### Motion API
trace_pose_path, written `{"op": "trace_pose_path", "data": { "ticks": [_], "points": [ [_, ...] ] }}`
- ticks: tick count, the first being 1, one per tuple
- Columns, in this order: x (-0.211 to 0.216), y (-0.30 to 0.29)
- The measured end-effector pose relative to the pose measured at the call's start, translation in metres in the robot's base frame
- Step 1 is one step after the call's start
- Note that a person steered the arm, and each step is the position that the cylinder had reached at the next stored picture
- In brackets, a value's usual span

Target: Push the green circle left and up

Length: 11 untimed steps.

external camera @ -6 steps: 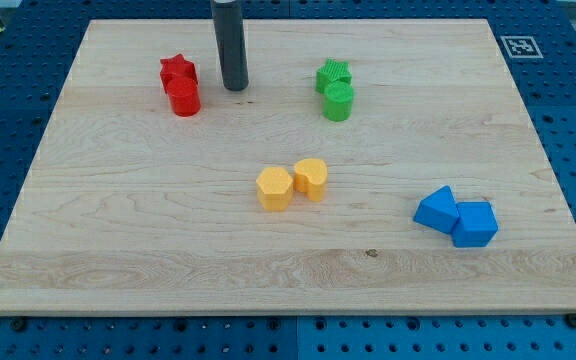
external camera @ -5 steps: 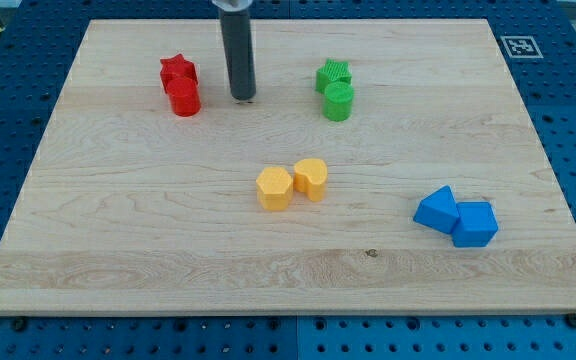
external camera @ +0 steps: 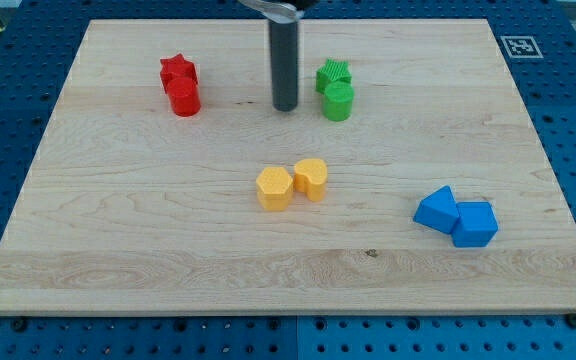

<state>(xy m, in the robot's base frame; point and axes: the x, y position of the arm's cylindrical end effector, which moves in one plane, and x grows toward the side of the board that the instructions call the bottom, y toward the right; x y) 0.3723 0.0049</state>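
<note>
The green circle (external camera: 338, 101) stands on the wooden board (external camera: 148, 230) at the upper middle, touching a green star (external camera: 333, 74) just above it. My tip (external camera: 286, 106) rests on the board a short way to the left of the green circle, apart from it. The dark rod rises from the tip to the view's top.
A red star (external camera: 176, 70) and a red cylinder (external camera: 183, 97) sit together at the upper left. Two yellow blocks (external camera: 274, 188) (external camera: 310, 178) sit at the centre. Two blue blocks (external camera: 436, 209) (external camera: 474, 224) sit at the lower right. A marker tag (external camera: 519, 46) lies beyond the board's top right corner.
My tip has slid to the right and slightly down, from near the red blocks to just left of the green circle. No block has moved.
</note>
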Motion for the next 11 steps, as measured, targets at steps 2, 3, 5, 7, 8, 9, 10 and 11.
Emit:
{"op": "trace_pose_path", "data": {
  "ticks": [2,3,5,7,8,9,10,11],
  "points": [
    [0.010,0.015],
    [0.013,0.018],
    [0.026,0.039],
    [0.044,0.071],
    [0.044,0.107],
    [0.036,0.120],
    [0.006,0.086],
    [-0.004,0.068]
  ]
}}
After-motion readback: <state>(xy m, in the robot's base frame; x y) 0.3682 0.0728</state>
